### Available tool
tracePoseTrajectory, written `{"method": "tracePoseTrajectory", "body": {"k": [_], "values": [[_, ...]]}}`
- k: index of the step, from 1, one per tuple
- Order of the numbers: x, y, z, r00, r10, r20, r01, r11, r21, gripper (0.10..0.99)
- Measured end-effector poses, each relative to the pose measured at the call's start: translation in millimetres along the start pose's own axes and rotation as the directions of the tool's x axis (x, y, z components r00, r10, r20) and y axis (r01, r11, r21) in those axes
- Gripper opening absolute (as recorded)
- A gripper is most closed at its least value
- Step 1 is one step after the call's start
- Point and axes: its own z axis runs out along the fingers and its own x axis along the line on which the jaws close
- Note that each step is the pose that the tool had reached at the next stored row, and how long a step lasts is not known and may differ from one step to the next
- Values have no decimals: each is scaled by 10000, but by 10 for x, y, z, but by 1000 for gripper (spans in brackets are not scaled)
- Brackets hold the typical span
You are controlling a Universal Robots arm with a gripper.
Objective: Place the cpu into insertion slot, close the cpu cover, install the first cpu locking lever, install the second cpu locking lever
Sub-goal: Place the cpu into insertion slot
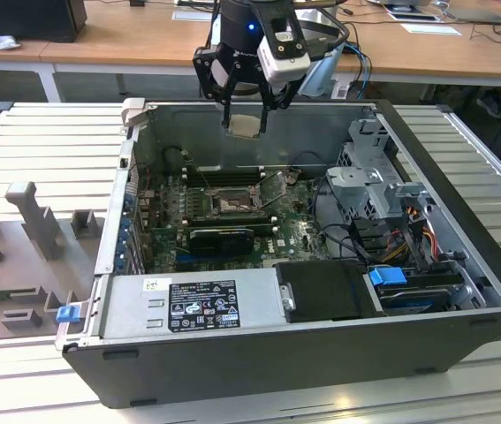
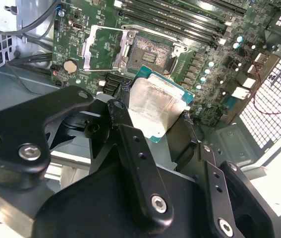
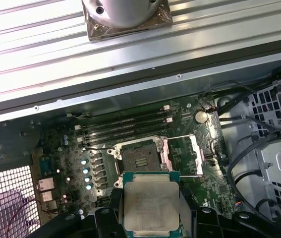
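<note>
In the exterior view, the gripper [image 1: 245, 125] hangs above the open computer case [image 1: 232, 371], its fingers [image 1: 226, 110] pinching the cpu [image 1: 244, 127]. In the second wrist view, the held cpu is clear of the bare insertion slot [image 2: 150, 52], and the cpu cover [image 2: 104, 47] is flipped open beside it. The first wrist view shows the same.

Second wrist view: cpu [image 2: 152, 106] side edges masked by fingers [image 2: 130, 144]. Exterior view: insertion slot [image 1: 232, 203] pin field too small to resolve; cpu cover [image 1: 272, 196] beside it, outline not resolvable.
</note>
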Motion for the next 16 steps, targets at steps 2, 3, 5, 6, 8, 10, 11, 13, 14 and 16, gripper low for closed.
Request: {"method": "tracePoseTrajectory", "body": {"k": [2, 3, 5, 6, 8, 10, 11, 13, 14, 16], "values": [[0, 0, 0, 10000, 50, 4, -50, 10000, -1, 541], [0, 0, 0, 10000, 77, 7, -77, 10000, -2, 541], [0, 0, 0, 9999, 108, 10, -108, 9999, -2, 541], [0, 0, 0, 9999, 120, 11, -120, 9999, -3, 541], [0, 0, 0, 9999, 146, 13, -146, 9999, -3, 541], [0, 0, 0, 9998, 188, 17, -188, 9998, -4, 541], [0, 0, 0, 9998, 210, 19, -210, 9998, -4, 541], [0, 0, 0, 9997, 254, 23, -254, 9997, -5, 541], [0, 0, 0, 9996, 269, 25, -269, 9996, -6, 541], [0, 0, 0, 9995, 300, 27, -300, 9995, -6, 541]]}}
